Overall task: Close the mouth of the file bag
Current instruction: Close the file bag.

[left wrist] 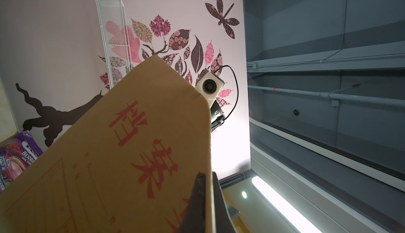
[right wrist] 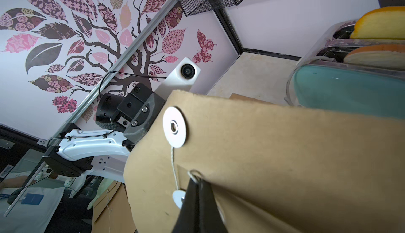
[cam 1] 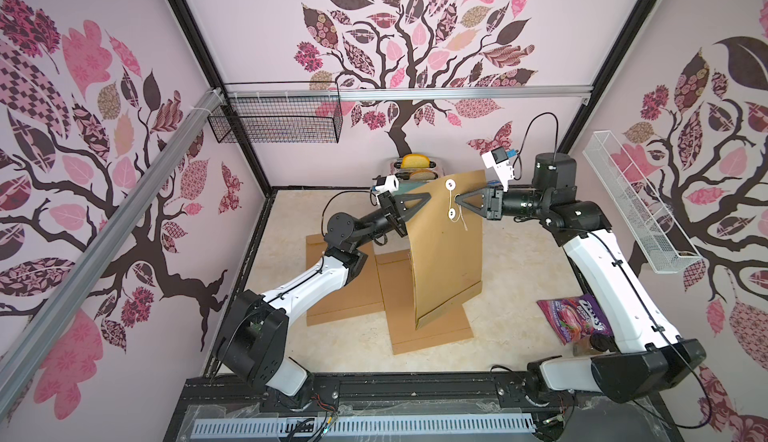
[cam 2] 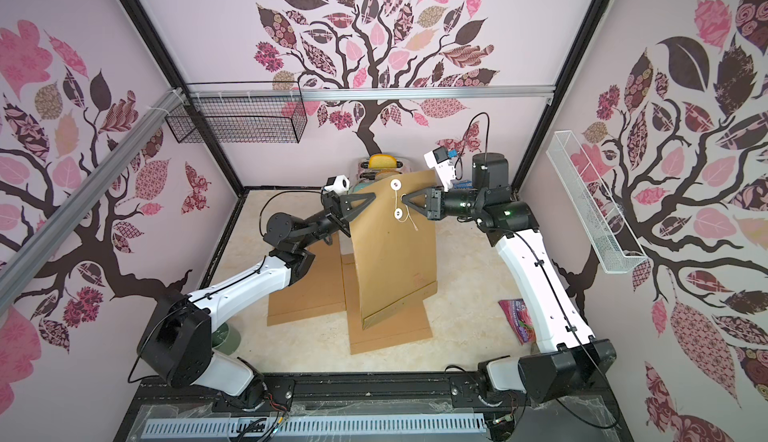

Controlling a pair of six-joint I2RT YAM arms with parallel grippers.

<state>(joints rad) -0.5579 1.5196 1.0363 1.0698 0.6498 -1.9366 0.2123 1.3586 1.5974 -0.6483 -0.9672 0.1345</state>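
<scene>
Nearest the lens in a top view runs the slotted cable duct (cam 1: 361, 423) along the near edge. Farther in, mid-table, the file bag (cam 1: 449, 253) stands almost upright and bowed. Its lower end apparently rests on a spare bag (cam 1: 430, 330) lying flat. The left gripper (cam 1: 427, 196) pinches the bag's left edge near the top. The right gripper (cam 1: 458, 200) comes in from the right, tips together between the two white discs, with the string (cam 1: 460, 221) dangling just below. A candy packet (cam 1: 575, 319) lies near right, well apart.

Left wrist view: the left gripper (left wrist: 207, 175) is clamped on the file bag (left wrist: 122, 155) at its edge, one finger on each side of the paper, with the red print facing the lens.

Right wrist view: the right gripper (right wrist: 196, 180) is closed on a small loop of string (right wrist: 174, 166). The string hangs from the upper disc (right wrist: 174, 127) toward the lower disc (right wrist: 178, 195), which sits just beside the fingertips.

Risks, as I judge them: the thin string could slide out of the closed tips if drawn taut at an angle, leaving the wrap loose. A hard pull could tear an eyelet from the paper. With only one edge held, the bowed bag may buckle or twist during winding, and the flap could spring open.
</scene>
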